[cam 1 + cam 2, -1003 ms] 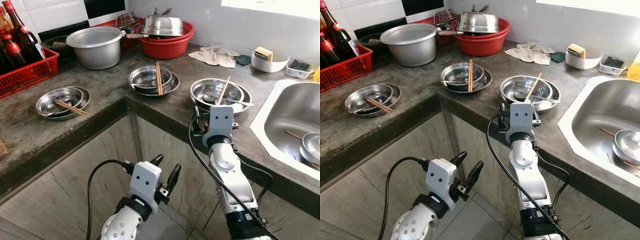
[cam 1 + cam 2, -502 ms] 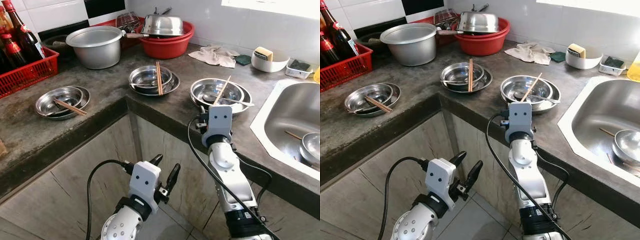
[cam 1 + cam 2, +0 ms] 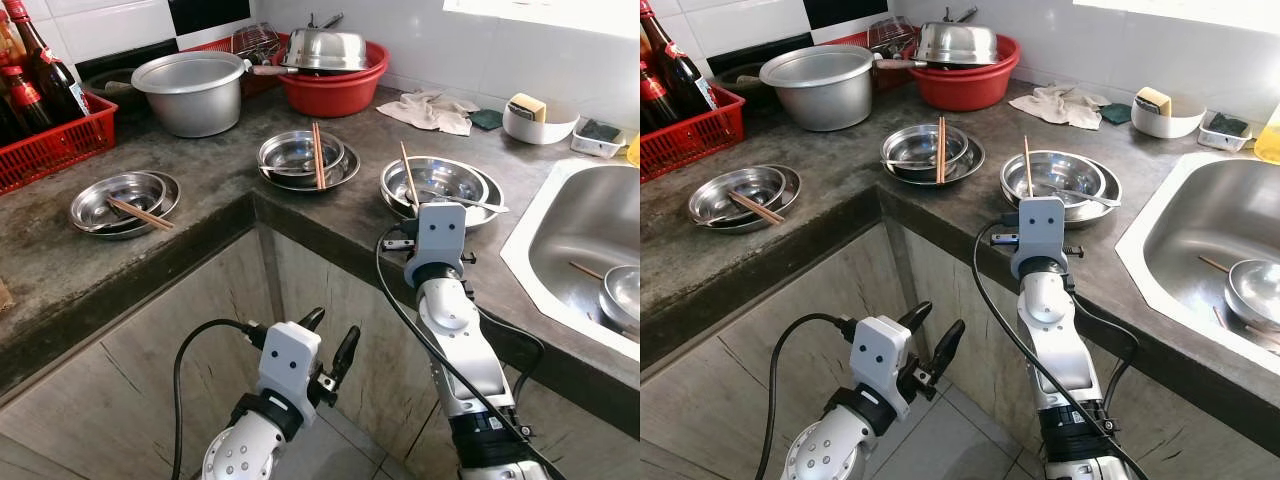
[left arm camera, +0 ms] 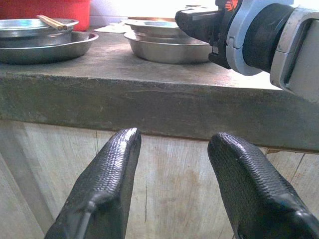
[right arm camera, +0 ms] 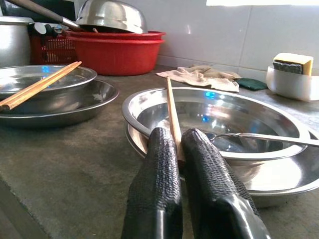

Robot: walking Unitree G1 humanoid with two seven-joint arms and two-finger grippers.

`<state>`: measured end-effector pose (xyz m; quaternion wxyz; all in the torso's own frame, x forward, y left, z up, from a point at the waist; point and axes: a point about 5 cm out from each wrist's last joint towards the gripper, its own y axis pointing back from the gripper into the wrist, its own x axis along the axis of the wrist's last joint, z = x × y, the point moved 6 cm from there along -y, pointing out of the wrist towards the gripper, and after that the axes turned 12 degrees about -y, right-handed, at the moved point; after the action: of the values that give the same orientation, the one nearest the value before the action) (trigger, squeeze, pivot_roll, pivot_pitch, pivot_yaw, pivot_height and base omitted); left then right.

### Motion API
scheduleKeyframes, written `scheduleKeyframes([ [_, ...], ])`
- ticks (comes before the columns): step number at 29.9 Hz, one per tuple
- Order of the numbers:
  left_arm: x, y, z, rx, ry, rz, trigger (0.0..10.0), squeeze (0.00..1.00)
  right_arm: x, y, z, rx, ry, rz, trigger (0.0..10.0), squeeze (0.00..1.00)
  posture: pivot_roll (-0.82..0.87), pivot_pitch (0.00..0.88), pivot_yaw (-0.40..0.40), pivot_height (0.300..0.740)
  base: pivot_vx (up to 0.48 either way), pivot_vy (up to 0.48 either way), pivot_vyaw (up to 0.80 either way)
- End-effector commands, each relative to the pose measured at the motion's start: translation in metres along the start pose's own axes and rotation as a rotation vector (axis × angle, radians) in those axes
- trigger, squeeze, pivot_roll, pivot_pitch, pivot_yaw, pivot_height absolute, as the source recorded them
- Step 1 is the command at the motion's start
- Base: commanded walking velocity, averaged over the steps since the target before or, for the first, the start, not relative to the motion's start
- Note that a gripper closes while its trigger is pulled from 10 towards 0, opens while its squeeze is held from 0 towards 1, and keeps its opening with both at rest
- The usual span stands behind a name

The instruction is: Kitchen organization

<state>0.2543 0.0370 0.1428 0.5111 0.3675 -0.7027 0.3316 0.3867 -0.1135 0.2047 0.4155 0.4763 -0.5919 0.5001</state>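
So, right gripper point(image 5: 177, 149): jaws clamping chopstick point(image 3: 1027, 163) low end, frame centre, over steel bowl point(image 3: 1065, 180)
chopstick: looking light, stiff, slick; likely pivoting
left gripper point(image 4: 174, 149): jaws gaping, idling under bench point(image 3: 60, 250)

red basin point(image 3: 335, 92) by wall | crumpled cloth point(image 3: 430, 110) | sponge point(image 3: 527, 105) in white dish point(image 3: 538, 128)

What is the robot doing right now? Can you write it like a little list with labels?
place: grey kitchen counter beside a sink
right end effector: shut on a chopstick, at the near rim of the right-hand steel bowl
left end effector: open, low in front of the counter edge, holding nothing
in that bowl: a spoon
other bowls: middle bowl and left bowl, each with chopsticks across
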Motion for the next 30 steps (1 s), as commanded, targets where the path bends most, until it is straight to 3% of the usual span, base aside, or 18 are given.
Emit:
scheduleKeyframes([
  [1,-0.002,-0.001,-0.001,0.011,0.002,-0.012,10.0,0.0,0.017,0.0,-0.008,0.035,-0.039,0.064,0.0,0.0,0.1,0.083,-0.02,0.74,0.0,0.0,0.0],
  [2,-0.002,-0.001,-0.001,0.011,0.002,-0.012,10.0,0.0,0.017,0.0,-0.008,0.035,-0.039,0.064,0.0,0.0,0.1,0.083,-0.02,0.74,0.0,0.0,0.0],
  [4,-0.007,-0.002,-0.008,0.05,0.029,-0.037,10.0,0.0,0.054,0.006,-0.015,0.091,-0.097,0.18,0.0,0.0,0.09,0.081,-0.021,0.74,0.0,0.0,-0.36],
  [7,-0.009,-0.002,-0.012,0.072,0.049,-0.047,10.0,0.0,0.07,0.013,-0.012,0.11,-0.098,0.225,0.0,0.0,0.09,0.084,-0.02,0.74,0.0,0.0,-0.74],
  [15,-0.009,-0.002,-0.015,0.079,0.048,-0.042,10.0,0.0,0.074,0.024,-0.009,0.117,-0.083,0.232,0.0,0.0,0.08,0.085,-0.015,0.74,0.0,0.275,-0.75],
  [23,-0.009,-0.004,-0.012,0.05,0.004,-0.04,10.0,0.0,0.085,0.028,-0.011,0.137,-0.061,0.258,0.0,0.0,0.08,0.079,-0.011,0.74,0.0,0.0,-0.75],
  [30,-0.01,-0.003,-0.01,0.038,-0.01,-0.047,10.0,0.0,0.087,0.031,-0.01,0.13,-0.03,0.267,0.0,0.0,0.07,0.073,-0.003,0.74,0.0,-0.42,-0.75],
])
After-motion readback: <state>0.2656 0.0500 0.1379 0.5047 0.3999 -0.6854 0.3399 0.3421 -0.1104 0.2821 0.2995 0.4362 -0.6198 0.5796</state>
